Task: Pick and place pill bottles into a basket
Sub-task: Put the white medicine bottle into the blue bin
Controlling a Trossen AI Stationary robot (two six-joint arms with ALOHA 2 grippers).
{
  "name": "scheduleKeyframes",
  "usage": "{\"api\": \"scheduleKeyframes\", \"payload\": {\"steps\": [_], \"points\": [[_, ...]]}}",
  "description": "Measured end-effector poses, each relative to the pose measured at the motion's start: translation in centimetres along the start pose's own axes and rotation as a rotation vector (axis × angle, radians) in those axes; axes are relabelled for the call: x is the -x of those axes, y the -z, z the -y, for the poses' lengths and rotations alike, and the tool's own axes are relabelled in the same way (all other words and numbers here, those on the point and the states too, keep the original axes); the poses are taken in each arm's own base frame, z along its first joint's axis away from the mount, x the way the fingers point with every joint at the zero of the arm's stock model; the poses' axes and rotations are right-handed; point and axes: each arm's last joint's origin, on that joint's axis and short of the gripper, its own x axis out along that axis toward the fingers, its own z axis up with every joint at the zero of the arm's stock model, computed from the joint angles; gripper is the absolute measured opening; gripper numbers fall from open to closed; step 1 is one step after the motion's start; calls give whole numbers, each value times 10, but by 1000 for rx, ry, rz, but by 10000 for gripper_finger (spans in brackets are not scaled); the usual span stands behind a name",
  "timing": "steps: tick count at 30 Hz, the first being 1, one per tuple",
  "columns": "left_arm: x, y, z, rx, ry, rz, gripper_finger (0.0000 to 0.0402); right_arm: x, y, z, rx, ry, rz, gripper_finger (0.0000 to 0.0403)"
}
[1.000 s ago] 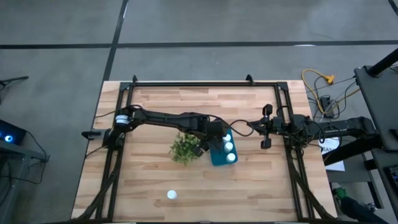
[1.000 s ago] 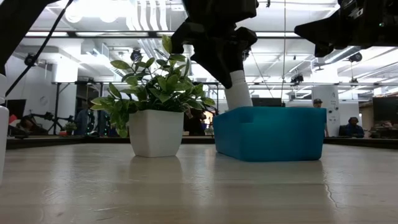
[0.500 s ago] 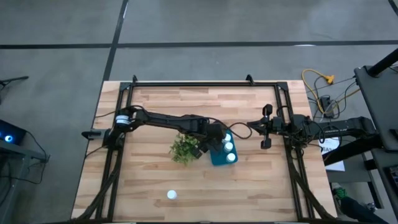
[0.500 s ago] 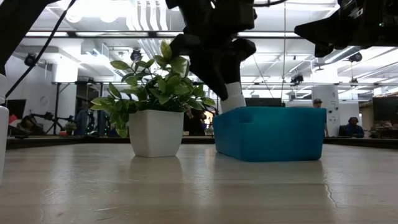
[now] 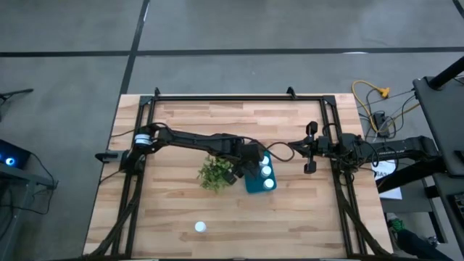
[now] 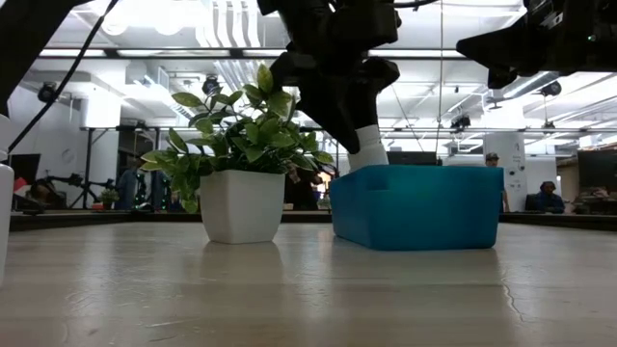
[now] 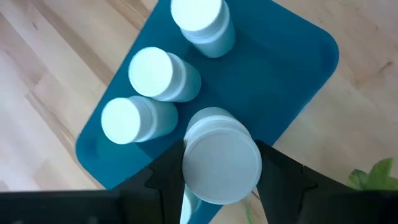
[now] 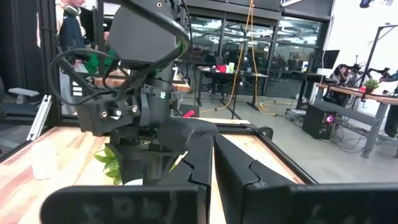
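Left wrist view: the left gripper (image 7: 219, 171) clamps a pill bottle (image 7: 221, 163) over the basket (image 7: 298, 81), ready to drop it beside four others; the right gripper (image 5: 310, 148) waits to the right, fingers together.

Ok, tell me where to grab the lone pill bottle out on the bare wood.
Grip the lone pill bottle across its round body below the cap, coming straight down: it seems to stand upright, cap up, with nothing beside it on the table. The left gripper is shut on another bottle over the basket.

White bottles (image 7: 163, 74) (teal basket (image 7: 292, 81))
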Motion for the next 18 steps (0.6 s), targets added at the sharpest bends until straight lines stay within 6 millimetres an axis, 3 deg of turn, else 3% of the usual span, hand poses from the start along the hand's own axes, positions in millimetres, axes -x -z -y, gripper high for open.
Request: {"api": "scheduleKeyframes", "payload": {"steps": [6, 11, 18], "points": [[0, 0, -1, 1, -4, 3, 147, 0, 0, 0, -1, 0, -1, 8], [0, 0, -1, 1, -15, -8, 208, 0, 0, 0, -1, 0, -1, 8], [0, 0, -1, 1, -23, -17, 223, 0, 0, 0, -1, 0, -1, 8]]}}
